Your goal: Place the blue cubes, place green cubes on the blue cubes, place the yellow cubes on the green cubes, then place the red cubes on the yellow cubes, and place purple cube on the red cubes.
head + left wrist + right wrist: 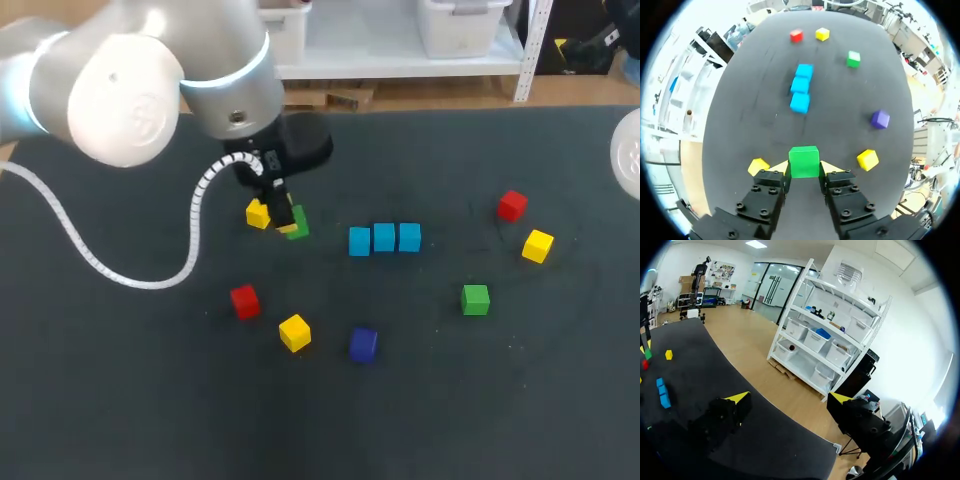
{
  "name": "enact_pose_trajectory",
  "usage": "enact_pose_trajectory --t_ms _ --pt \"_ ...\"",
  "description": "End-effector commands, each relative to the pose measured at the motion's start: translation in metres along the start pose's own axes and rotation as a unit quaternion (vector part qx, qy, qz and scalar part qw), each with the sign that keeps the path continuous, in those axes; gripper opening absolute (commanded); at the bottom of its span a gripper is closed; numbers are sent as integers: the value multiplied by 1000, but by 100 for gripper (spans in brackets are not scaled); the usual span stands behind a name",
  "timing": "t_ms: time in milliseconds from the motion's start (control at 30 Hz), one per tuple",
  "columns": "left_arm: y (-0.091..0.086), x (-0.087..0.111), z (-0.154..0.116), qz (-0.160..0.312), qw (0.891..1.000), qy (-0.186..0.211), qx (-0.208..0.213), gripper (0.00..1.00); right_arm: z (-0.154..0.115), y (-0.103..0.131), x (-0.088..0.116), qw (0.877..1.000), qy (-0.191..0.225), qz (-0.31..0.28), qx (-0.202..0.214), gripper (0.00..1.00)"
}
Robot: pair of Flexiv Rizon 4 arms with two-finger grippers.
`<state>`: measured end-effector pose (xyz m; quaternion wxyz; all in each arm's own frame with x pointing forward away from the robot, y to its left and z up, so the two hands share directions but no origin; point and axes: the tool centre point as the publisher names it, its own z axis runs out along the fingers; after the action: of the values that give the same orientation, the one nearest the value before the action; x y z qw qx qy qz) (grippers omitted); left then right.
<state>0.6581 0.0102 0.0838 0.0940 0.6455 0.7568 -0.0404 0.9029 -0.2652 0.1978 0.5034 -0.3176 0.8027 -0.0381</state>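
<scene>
My left gripper is shut on a green cube, one yellow fingertip against each side. In the head view the left gripper and its green cube are left of a row of three blue cubes, which lie straight ahead of the fingers as blue cubes. A yellow cube sits just beside the gripper. Loose on the mat are a second green cube, two more yellow cubes, two red cubes and a purple cube. My right gripper is open and holds nothing, out past the table's edge.
The dark mat has free room at the front and around the blue row. Part of my right arm shows at the right edge of the head view.
</scene>
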Motion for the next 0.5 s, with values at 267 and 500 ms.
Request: enact_pose_trajectory --t_ms 267,500 --pt "-4 -29 9 17 1000 -9 25 0 -1 1 -1 1000 2 0 2 100" --pt "-6 -29 4 -16 999 -43 18 0 -1 1 -1 1000 2 0 2 100"
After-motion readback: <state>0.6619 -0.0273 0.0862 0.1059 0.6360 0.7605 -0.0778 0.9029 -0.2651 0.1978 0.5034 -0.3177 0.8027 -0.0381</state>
